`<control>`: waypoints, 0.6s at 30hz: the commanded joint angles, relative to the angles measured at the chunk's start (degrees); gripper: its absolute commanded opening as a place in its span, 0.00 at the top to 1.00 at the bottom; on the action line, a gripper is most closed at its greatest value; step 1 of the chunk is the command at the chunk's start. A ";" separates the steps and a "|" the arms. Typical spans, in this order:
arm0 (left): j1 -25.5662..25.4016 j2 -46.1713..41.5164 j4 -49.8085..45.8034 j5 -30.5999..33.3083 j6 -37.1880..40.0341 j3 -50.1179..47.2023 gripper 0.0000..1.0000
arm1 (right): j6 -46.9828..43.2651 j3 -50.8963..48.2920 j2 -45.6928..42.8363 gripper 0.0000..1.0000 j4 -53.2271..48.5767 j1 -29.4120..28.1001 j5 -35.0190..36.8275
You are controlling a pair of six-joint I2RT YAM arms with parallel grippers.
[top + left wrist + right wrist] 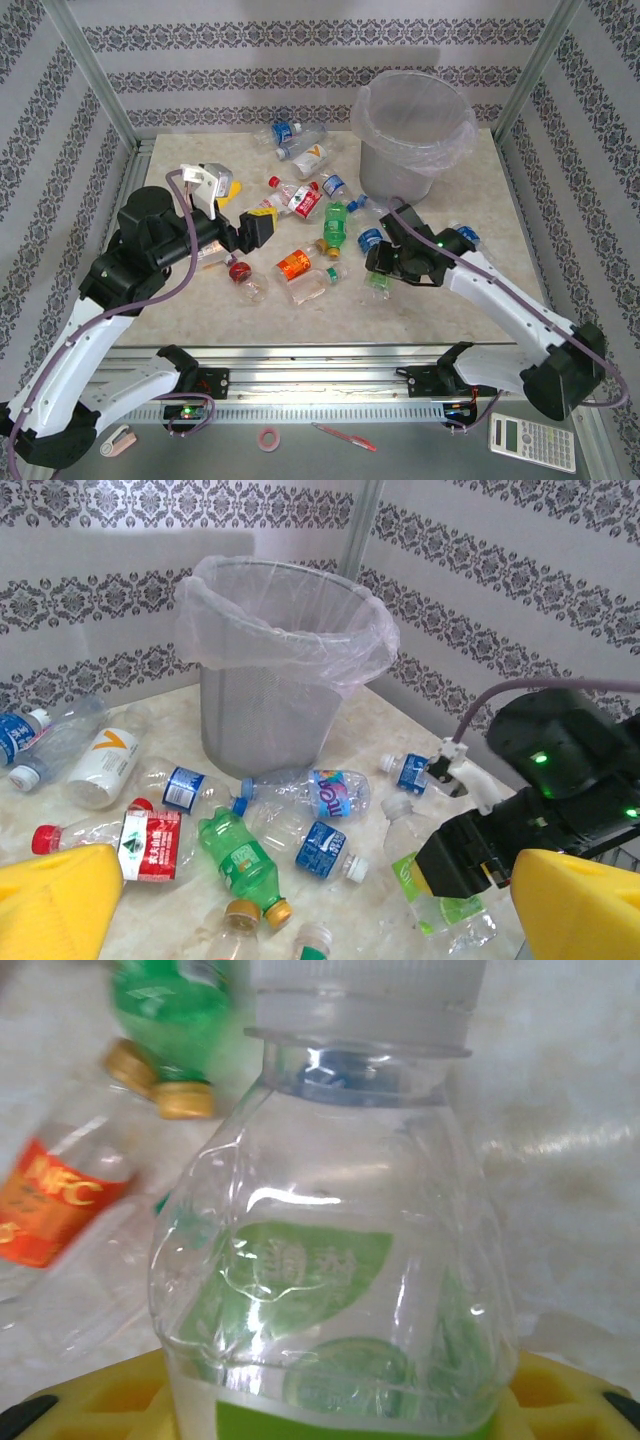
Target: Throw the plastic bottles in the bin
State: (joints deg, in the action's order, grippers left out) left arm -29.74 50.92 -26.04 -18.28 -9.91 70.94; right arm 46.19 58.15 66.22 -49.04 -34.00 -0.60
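The bottle with the green label [320, 1290] is held up off the table [490, 200], a little right of the middle and toward the near edge. In my right wrist view its white cap points to 12 o'clock. My right gripper [379, 262] is closed on it, a yellow finger [575, 1395] on either side of its body. They press on it and hold it.

The table is a pale, marbled beige. Seen from above and reckoned from my bottle, a blue-labelled bottle [369, 240] lies just beside it at 12 o'clock and a green bottle [334, 228] at 11. An orange-labelled bottle [294, 265] and a clear bottle [312, 285] lie near at 9, with a red-capped bottle [243, 274] farther out the same way. A red-labelled bottle [297, 198] sits at 10. Beyond my right arm, at 2 o'clock, lies a bottle by my forearm [463, 237].

The bin [398, 182] stands upright between 12 and 1 o'clock, well apart from my bottle, near the far right corner. It is lined with a clear bag, and the blue-labelled bottle lies in the way between.

My left gripper [266, 226] hangs at 10 o'clock, well apart from my bottle. Its yellow fingers [55, 905] are spread wide with nothing between them.

Grey-and-white patterned wallpaper [300, 40] closes three sides, with metal posts [95, 75] at the corners. Off the near edge, a calculator [530, 443] lies at 5 o'clock and a roll of tape [268, 438] at 7.
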 commanded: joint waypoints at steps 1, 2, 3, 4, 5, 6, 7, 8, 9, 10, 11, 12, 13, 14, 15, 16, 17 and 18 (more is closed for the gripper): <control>-1.09 0.59 2.49 2.02 -2.02 1.83 0.00 | -6.67 5.93 -2.09 0.58 -1.16 0.12 1.49; -1.12 0.53 2.52 3.66 -2.28 1.93 0.00 | -8.68 7.78 -2.14 0.58 -1.49 0.61 1.08; -1.11 0.58 2.62 4.66 -2.29 2.01 0.00 | -10.43 9.26 -1.96 0.58 -1.45 1.12 0.22; -1.12 0.50 2.62 5.12 -2.18 2.21 0.00 | -12.53 10.88 -1.87 0.58 -1.17 1.67 -0.58; -1.11 0.78 2.18 5.45 -2.01 2.63 0.00 | -14.24 12.91 -1.80 0.58 -0.99 1.95 -0.87; -1.14 1.13 1.60 5.81 -2.04 3.24 0.00 | -15.54 14.60 -1.68 0.58 -0.59 2.16 -0.90; -1.11 1.66 0.73 6.19 -1.83 4.10 0.00 | -17.05 16.38 -1.75 0.58 0.08 2.47 -1.42; -1.21 2.19 -0.01 6.67 -1.65 4.81 0.00 | -18.34 18.11 -1.71 0.58 0.80 2.93 -2.06; -1.29 2.53 -0.34 7.37 -1.69 5.14 0.00 | -18.97 19.33 -1.77 0.57 1.88 3.41 -2.71; -1.45 2.80 -0.16 8.15 -1.76 5.43 0.00 | -19.70 20.58 -1.79 0.57 3.25 4.18 -4.02; -1.63 2.83 0.29 8.76 -1.90 5.44 0.00 | -20.25 21.98 -1.61 0.58 4.69 5.31 -5.60; -1.73 2.87 0.85 9.17 -2.02 5.44 0.00 | -20.63 23.26 -1.45 0.58 5.79 5.99 -6.50; -1.89 2.94 1.29 9.57 -2.04 5.53 0.00 | -21.31 24.95 -1.20 0.58 7.02 6.71 -7.24; -1.99 2.98 1.43 10.06 -1.93 5.61 0.00 | -22.29 26.72 -0.84 0.58 8.33 7.13 -7.15; -2.04 3.13 1.33 10.50 -1.88 5.74 0.00 | -23.07 28.28 -0.53 0.58 9.39 7.46 -6.81; -2.11 3.37 1.09 10.57 -1.72 5.87 0.00 | -23.86 30.16 -0.22 0.58 10.70 7.82 -6.13; -2.08 3.56 1.15 10.26 -1.48 5.88 0.00 | -24.53 31.81 0.12 0.59 12.17 8.16 -5.21; -2.08 3.81 1.38 9.96 -1.19 5.75 0.00 | -25.09 32.75 0.23 0.59 13.52 8.37 -4.63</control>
State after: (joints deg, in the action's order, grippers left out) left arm -30.96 54.30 -26.15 -9.47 -10.96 75.05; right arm 25.17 86.87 65.95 -42.09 -26.28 -5.41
